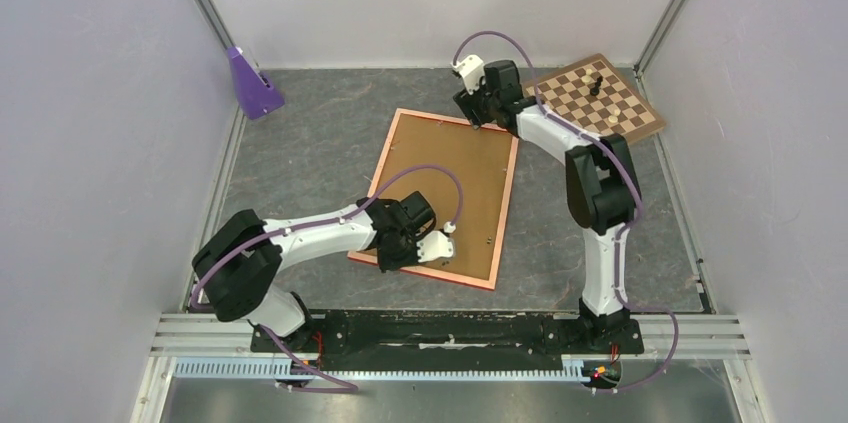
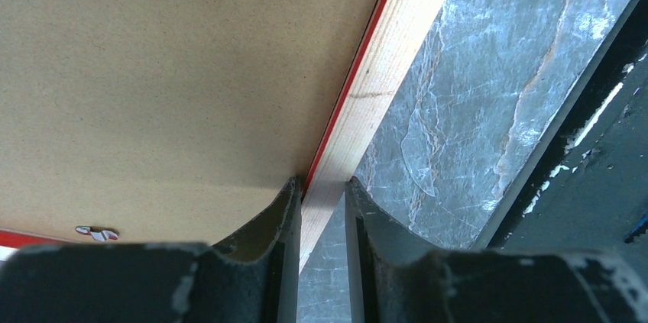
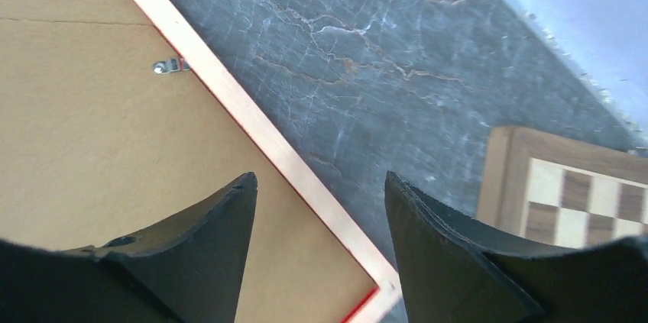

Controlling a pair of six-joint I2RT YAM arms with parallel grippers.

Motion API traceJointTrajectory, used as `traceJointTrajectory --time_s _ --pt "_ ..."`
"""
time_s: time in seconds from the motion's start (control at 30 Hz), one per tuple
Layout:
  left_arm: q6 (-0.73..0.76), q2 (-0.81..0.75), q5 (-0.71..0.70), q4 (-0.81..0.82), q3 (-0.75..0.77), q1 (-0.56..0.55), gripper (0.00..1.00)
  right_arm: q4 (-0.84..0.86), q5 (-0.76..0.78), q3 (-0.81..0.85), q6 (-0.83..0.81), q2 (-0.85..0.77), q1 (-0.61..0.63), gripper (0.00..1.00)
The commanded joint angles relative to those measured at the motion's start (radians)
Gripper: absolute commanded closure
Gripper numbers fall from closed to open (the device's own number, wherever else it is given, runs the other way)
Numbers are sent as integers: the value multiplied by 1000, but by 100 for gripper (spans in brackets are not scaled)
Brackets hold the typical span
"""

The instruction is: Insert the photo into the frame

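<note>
Lying face-down, backing board (image 1: 450, 173) in, the frame (image 1: 506, 208) is pinched at 6 o'clock by left pincer (image 2: 322, 189); right pincer (image 3: 319, 179) open; photo unseen, insertion unconfirmed.

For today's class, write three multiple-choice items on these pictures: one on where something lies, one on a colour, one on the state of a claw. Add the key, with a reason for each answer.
1. Where does the chessboard lie?
A) at the far right corner of the table
B) between the two arm bases
C) against the left wall

2. What colour is the wedge-shaped object at the far left?
A) green
B) purple
C) yellow

3. How is the left claw?
A) open above the chessboard
B) out of every view
C) closed on the near rail of the frame

Key:
1 A: the top view shows it by the far right corner post.
2 B: it stands out purple against the grey floor and wall.
3 C: its wrist view shows a finger on each side of the pale wooden rail.
</note>
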Motion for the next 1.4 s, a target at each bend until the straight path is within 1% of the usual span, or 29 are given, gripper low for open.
traceJointTrajectory --time_s 0.0,0.27,0.43,0.47,0.53,0.57,0.63,0.73,0.9,1.03,1.23,1.37 --pt "-84 83 115 65 -10 3 97 16 -37 -70 -8 -173 -3 34" --pt "-113 157 220 75 123 4 97 -7 -137 -265 35 -355 -65 32" --pt "-149 236 254 112 218 4 97 -61 -180 -366 12 -440 -87 32" --pt "-156 251 258 112 235 4 96 -69 -192 -392 5 -458 -92 32" --pt "-165 264 258 129 244 4 88 -82 -222 -444 -3 -498 -109 32" --pt "-170 261 258 137 242 4 82 -89 -246 -468 -13 -519 -116 32" --pt "-174 253 254 151 236 4 74 -114 -276 -513 -40 -553 -127 33" --pt "-177 237 248 163 231 4 66 -155 -310 -590 -101 -606 -127 34" --pt "-180 220 242 178 215 4 63 -197 -282 -725 -148 -695 -123 35" --pt "-184 221 233 188 206 4 63 -197 -186 -819 -166 -767 -79 35" --pt "-186 233 225 189 204 4 65 -178 -72 -886 -144 -800 -41 34" --pt "-184 234 221 189 204 4 65 -158 -33 -912 -124 -810 -24 33"
